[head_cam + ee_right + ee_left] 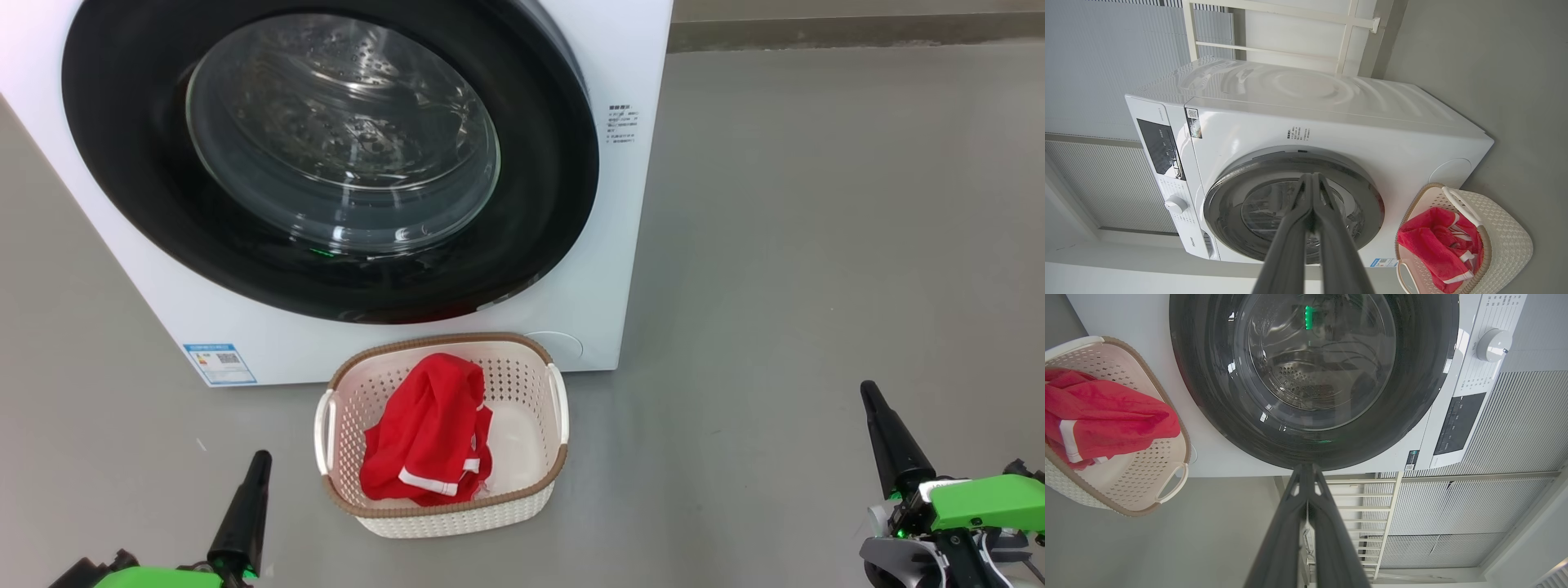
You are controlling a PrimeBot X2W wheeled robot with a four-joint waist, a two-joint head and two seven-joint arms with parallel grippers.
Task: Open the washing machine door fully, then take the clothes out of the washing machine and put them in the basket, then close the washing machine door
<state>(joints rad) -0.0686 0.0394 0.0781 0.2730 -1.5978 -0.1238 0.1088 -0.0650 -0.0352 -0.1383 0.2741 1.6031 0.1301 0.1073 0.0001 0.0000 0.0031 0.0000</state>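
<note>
Head view, nearest first: what are the grippers doing?

Left gripper (pixel 260 459) is hovering over the floor (pixel 775 286) at the near left, its fingers pressing together on nothing. Right gripper (pixel 868 389) is hovering at the near right, likewise pinched closed and carrying nothing.

Are the wrist views agreeing?

Yes. Each one is showing its own two fingers meeting at the tips, with nothing between them.

What is sitting beyond them?

Basket (pixel 445 338) is standing on the floor between the two grippers and a little farther off, apart from both, just in front of the washer (pixel 629 245). Whether it is touching the washer, I am not able to tell.

And the clothes?

Clothes (pixel 429 433) are lying inside the basket, red with white trim. They are bunching over the left part of its base and leaning up toward the far rim. The right part of the base is showing bare.

What about the door?

Door (pixel 343 139) is sitting shut, flush against the washer's front, directly behind the basket. Drum (pixel 1298 375) is showing through the glass. Label (pixel 220 363) is sticking to the front's lower left corner, left of the basket.

Anything farther?

Right wrist view is showing a knob (pixel 1175 204) and a dark panel (pixel 1161 147) along the washer's top edge, with a ribbed wall (pixel 1106 61) standing behind.
</note>
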